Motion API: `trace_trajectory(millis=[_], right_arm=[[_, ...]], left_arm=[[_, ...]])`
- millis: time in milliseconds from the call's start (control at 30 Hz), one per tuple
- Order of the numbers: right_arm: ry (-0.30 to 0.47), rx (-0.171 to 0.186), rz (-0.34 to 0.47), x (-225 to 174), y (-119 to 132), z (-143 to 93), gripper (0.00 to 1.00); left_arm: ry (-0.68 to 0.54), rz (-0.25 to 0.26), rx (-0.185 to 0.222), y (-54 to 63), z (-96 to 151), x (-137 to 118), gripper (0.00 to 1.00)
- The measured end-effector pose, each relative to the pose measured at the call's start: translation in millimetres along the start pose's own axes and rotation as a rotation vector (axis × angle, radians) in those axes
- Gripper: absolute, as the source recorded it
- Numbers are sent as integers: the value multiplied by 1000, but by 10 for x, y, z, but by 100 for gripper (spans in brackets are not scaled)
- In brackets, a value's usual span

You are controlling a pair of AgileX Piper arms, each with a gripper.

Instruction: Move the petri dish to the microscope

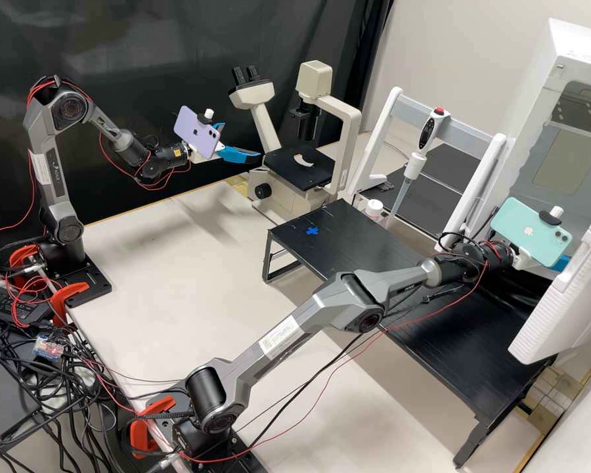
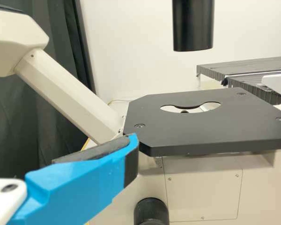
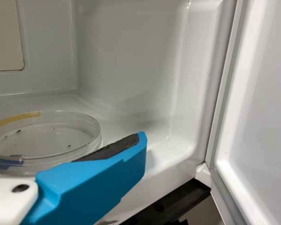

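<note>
My left gripper (image 1: 241,140) stands open beside the microscope (image 1: 284,162), on the eyepiece side of its stage. In the left wrist view, one blue finger of the left gripper (image 2: 126,157) appears near a corner of the black stage (image 2: 210,129), which has a round opening and no dish on it. At the right, behind a phone, part of my right gripper (image 1: 561,263) shows at the white chamber. The right wrist view has the clear petri dish (image 3: 49,138) flat on the chamber floor; a finger of the open right gripper (image 3: 138,145) overlaps its near edge, contact unclear.
A black raised table (image 1: 374,263) runs from the microscope to the white chamber (image 1: 574,85), whose door (image 1: 565,295) is open. A pipette (image 1: 417,157) hangs on a white stand behind the table, near a small white-capped bottle (image 1: 373,209). Cables lie at the left.
</note>
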Motion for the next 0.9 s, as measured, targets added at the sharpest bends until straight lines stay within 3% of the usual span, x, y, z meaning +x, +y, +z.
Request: trace_trajectory(millis=[900], right_arm=[[19,-14,-35,-44,77,39,100]], left_arm=[[0,0,0,0,0,0,100]])
